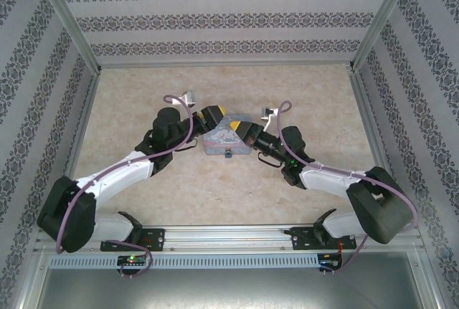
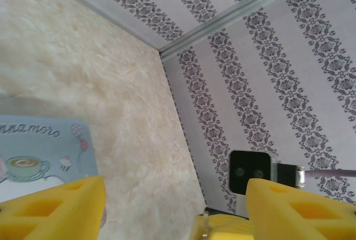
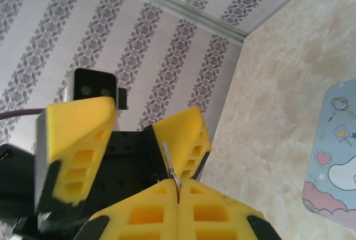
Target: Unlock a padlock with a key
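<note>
- Above the tin [image 1: 226,143], my right jaws clench the key [image 3: 170,166], tip poking out for insertion, I reckon.
- Left jaws gape wide, facing it.

The left arm [image 1: 115,173] and right arm [image 1: 333,176] are wearing white shells between bulky black joints, each trailing a mauve cable [image 1: 179,119]. The left gripper [image 2: 175,195] and right gripper [image 3: 178,191] are showing yellow fingers [image 2: 50,209] with rectangular cut-outs. A green light [image 1: 131,259] is glowing at seven o'clock.
</note>
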Robot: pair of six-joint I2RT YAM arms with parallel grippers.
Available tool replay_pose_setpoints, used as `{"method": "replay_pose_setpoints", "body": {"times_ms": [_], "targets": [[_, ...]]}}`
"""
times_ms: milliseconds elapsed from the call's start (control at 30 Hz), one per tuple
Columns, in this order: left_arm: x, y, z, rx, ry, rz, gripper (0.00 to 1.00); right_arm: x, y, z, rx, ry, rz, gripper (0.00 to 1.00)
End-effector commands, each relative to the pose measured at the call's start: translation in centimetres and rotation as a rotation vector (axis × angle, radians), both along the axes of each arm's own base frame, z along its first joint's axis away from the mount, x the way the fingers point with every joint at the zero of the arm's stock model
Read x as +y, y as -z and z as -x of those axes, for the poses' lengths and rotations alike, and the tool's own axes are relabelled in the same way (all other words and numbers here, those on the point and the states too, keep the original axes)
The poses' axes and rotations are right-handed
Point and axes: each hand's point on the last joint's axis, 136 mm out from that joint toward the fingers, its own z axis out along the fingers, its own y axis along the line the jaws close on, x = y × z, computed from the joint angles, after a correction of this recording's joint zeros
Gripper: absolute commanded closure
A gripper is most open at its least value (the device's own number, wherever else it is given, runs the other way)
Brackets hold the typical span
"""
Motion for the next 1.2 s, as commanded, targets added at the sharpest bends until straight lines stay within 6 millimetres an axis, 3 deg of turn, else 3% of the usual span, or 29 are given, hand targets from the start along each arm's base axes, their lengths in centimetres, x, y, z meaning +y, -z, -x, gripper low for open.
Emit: {"method": "replay_pose_setpoints", "body": {"times_ms": [0, 200, 467, 667, 933, 1167], "targets": [[1.9, -0.1, 0.5, -0.014, -0.047, -0.031, 0.27, 0.0, -1.6, 2.1, -0.171, -0.085, 0.074, 1.00], [3.6, 1.0, 2.0, 0.003, -0.067, -0.057, 0.18, -0.6, -2.3, 4.7, -0.248, -0.155, 0.130, 1.00], [3.5, 3.4, 3.6, 0.055, -0.008, -0.098, 0.05, -1.5, -1.8, 3.9, -0.200, -0.116, 0.137, 1.00], [2.9, 6.1, 4.8, 0.103, 0.075, -0.174, 0.04, -1.8, -1.2, 1.9, -0.128, -0.073, 0.149, 1.00], [2.2, 10.7, 6.1, 0.193, 0.151, -0.217, 0.04, -3.2, 1.3, -2.0, 0.015, 0.011, 0.141, 1.00], [1.1, 11.6, 5.7, 0.232, 0.153, -0.176, 0.05, -4.2, 3.6, -4.4, 0.138, 0.049, 0.124, 1.00]]}}
